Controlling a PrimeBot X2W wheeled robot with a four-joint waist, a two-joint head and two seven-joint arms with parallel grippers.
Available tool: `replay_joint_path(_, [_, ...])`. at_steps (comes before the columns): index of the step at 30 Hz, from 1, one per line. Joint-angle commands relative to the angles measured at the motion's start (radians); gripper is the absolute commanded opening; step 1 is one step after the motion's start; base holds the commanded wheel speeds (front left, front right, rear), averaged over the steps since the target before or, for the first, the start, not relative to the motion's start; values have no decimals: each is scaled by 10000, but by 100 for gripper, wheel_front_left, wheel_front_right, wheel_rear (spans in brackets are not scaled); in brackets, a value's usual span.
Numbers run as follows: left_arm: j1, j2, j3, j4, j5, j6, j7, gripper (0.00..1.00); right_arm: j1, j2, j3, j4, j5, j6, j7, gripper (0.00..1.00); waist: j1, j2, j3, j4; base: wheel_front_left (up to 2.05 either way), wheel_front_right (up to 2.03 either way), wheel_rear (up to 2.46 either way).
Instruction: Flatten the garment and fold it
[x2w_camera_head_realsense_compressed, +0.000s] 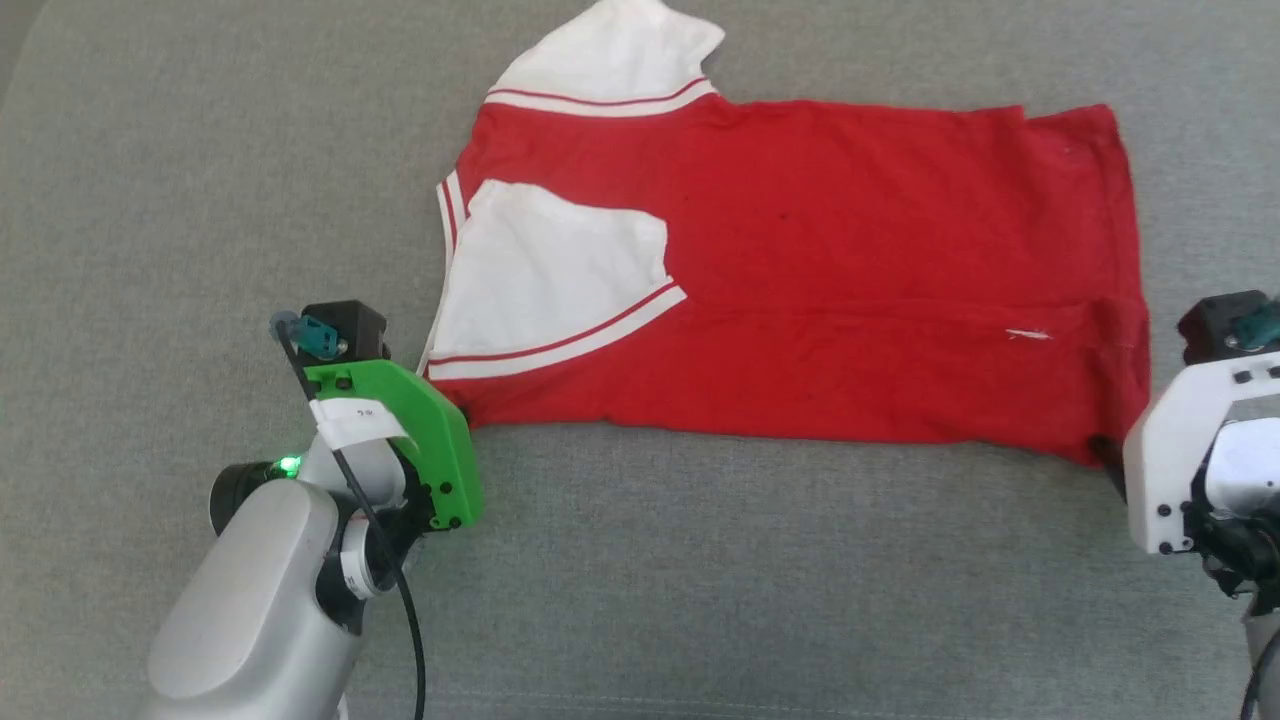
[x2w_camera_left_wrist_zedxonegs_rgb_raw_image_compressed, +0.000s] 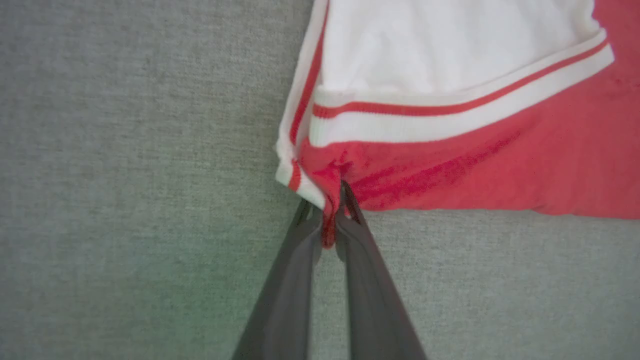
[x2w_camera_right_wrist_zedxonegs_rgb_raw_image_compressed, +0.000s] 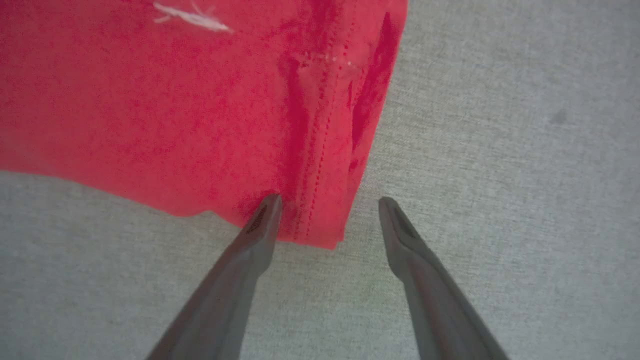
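Note:
The garment (x2w_camera_head_realsense_compressed: 820, 280), a red T-shirt with white sleeves, lies spread sideways on the grey surface, one white sleeve folded over its body. My left gripper (x2w_camera_left_wrist_zedxonegs_rgb_raw_image_compressed: 330, 210) is shut on the garment (x2w_camera_left_wrist_zedxonegs_rgb_raw_image_compressed: 450, 170) at its near left corner, where red cloth bunches between the dark fingers (x2w_camera_left_wrist_zedxonegs_rgb_raw_image_compressed: 295, 280). In the head view the green left wrist housing (x2w_camera_head_realsense_compressed: 400, 430) covers that corner. My right gripper (x2w_camera_right_wrist_zedxonegs_rgb_raw_image_compressed: 330, 202) stands open around the garment's (x2w_camera_right_wrist_zedxonegs_rgb_raw_image_compressed: 175, 100) near right hem corner, one fingertip (x2w_camera_right_wrist_zedxonegs_rgb_raw_image_compressed: 267, 207) on the cloth and the other on bare surface.
A grey fabric surface (x2w_camera_head_realsense_compressed: 700, 600) lies under everything, with room all around the shirt. The white right wrist housing (x2w_camera_head_realsense_compressed: 1190, 460) sits at the right edge of the head view. A small white thread mark (x2w_camera_head_realsense_compressed: 1028, 335) shows on the shirt.

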Motion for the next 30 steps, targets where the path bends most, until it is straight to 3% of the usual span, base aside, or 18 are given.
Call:
replay_joint_path(1, [-97, -25, 0, -3, 58, 56, -80, 0, -182, -36, 133, 135, -78, -15, 100, 100, 0, 0, 304, 189, 0, 0, 0])
replay_joint_path(9, [-148, -152, 3, 97, 4, 47, -281, 0, -158, -455, 1024, 785, 153, -15, 858, 100, 0, 0, 527, 245, 0, 0, 0])
replay_joint_path(10, [-148, -162, 11, 119, -6, 46, -310, 0, -180, -501, 989, 812, 225, -15, 908, 31, 0, 0, 516, 240, 0, 0, 0])
replay_joint_path(11, [-145, -166, 18, 137, -11, 44, -341, 0, -192, -535, 958, 817, 271, -15, 951, 11, 0, 0, 498, 235, 0, 0, 0])
replay_joint_path(12, [-133, -168, 34, 163, -25, 36, -384, 0, -210, -584, 901, 813, 335, -15, 969, 0, 0, 0, 457, 227, 0, 0, 0])
replay_joint_path(23, [394, -73, 567, -99, -518, -8, -801, 0, -149, -763, -131, 248, 1002, -15, 374, 0, 0, 0, -671, 205, 0, 0, 0])
replay_joint_path(30, [1704, 106, 741, -944, -735, 303, -856, 0, 995, -805, -448, -235, 1248, -15, 588, 0, 0, 0, -1418, 217, 0, 0, 0])
